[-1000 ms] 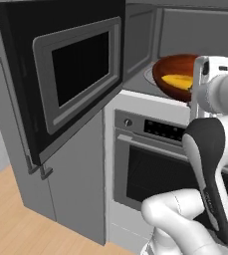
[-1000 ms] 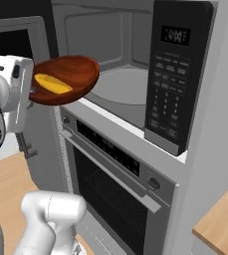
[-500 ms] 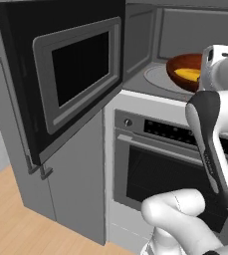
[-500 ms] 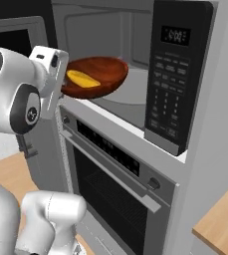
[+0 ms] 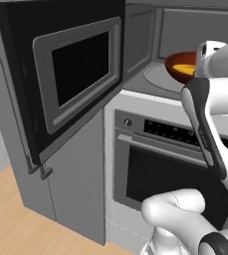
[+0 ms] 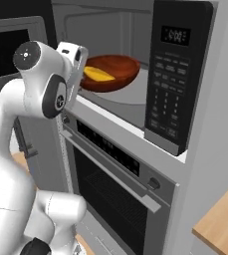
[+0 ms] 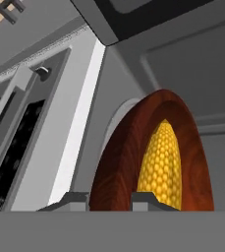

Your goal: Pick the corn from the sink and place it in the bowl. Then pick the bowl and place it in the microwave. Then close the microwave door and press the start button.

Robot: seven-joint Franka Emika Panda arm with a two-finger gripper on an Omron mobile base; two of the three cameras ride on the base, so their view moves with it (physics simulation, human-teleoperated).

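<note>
Standing open to the left, the door [image 5: 65, 79] shows the grey microwave [image 6: 116, 30] cavity above an oven [image 6: 116, 174]; the gripper [image 7: 110, 198] is clenched on the rim of the bowl [image 6: 110, 72], held over the turntable [image 6: 123, 94]; the corn [image 7: 162, 165] lies inside the bowl; the keypad [image 6: 168, 107] stands just right.

bowl [image 6: 110, 72] sits inside the microwave [image 6: 135, 99] opening, over the pale round turntable [image 6: 123, 94], corn [image 6: 98, 74] lying in it toward the bowl's left side. gripper [image 6: 80, 67] is at the bowl's left rim, fingers hidden behind the white hand, looks like it's holding the rim. keypad panel [image 6: 171, 79] just right of the bowl. oven [image 6: 115, 169] directly below the microwave, door closed
</note>
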